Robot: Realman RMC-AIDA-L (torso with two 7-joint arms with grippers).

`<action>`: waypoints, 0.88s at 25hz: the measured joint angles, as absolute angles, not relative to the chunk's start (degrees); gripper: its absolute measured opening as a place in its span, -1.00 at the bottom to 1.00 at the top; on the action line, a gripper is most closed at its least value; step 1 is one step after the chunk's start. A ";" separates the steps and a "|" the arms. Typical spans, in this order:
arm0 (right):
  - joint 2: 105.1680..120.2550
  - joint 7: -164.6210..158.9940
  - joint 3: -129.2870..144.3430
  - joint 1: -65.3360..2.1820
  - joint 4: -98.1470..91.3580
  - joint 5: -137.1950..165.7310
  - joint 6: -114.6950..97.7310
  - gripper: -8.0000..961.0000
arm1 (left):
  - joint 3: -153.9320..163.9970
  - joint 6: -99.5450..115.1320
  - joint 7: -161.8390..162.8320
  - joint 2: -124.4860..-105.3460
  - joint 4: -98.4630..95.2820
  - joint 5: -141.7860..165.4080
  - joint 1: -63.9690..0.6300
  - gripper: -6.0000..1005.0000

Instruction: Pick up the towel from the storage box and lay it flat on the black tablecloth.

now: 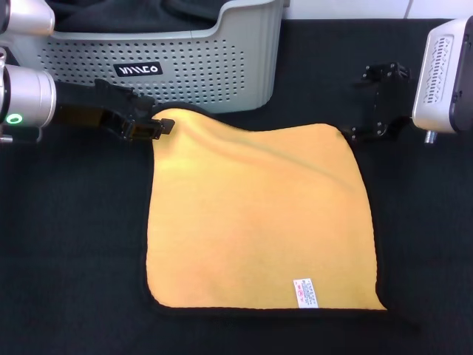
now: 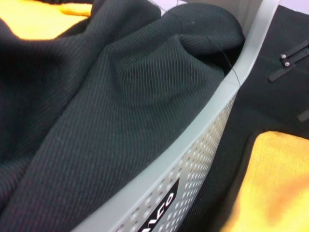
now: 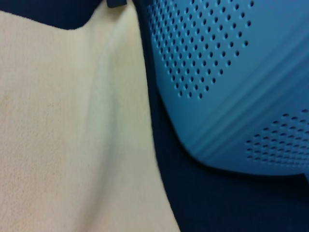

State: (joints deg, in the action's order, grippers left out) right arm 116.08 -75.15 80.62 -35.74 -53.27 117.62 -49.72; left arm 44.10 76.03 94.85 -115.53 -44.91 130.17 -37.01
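Note:
The towel (image 1: 259,214) lies spread on the black tablecloth (image 1: 66,244), yellow face up, with its white label (image 1: 305,293) near the front edge. A low fold runs from its far left corner. My left gripper (image 1: 157,129) is opening at that far left corner, just in front of the storage box (image 1: 207,66). My right gripper (image 1: 355,133) is at the towel's far right corner. The towel also shows in the left wrist view (image 2: 275,188) and the right wrist view (image 3: 67,135), next to the box wall (image 3: 217,72).
A dark grey-black cloth (image 2: 120,106) fills the box behind its rim (image 2: 193,145). A yellow patch (image 2: 38,19) shows beyond that cloth. The box stands at the back left, close behind the towel's far edge.

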 joint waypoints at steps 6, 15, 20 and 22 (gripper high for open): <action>116.05 -75.23 80.57 -34.53 -54.97 117.10 -49.89 0.60 | 43.96 76.06 94.77 -115.54 -45.39 129.95 -36.92 0.12; 115.87 -75.26 80.28 -32.27 -56.85 112.62 -50.88 0.82 | 43.94 79.85 94.29 -115.57 -45.65 129.43 -36.89 0.21; 115.69 -75.26 72.63 -29.19 -56.69 101.79 -63.55 0.82 | 43.86 91.23 86.73 -115.07 -45.90 122.22 -34.79 0.21; 115.67 -75.03 68.80 -27.23 -55.71 96.53 -72.90 0.82 | 43.86 96.96 81.78 -114.73 -46.04 115.83 -32.70 0.21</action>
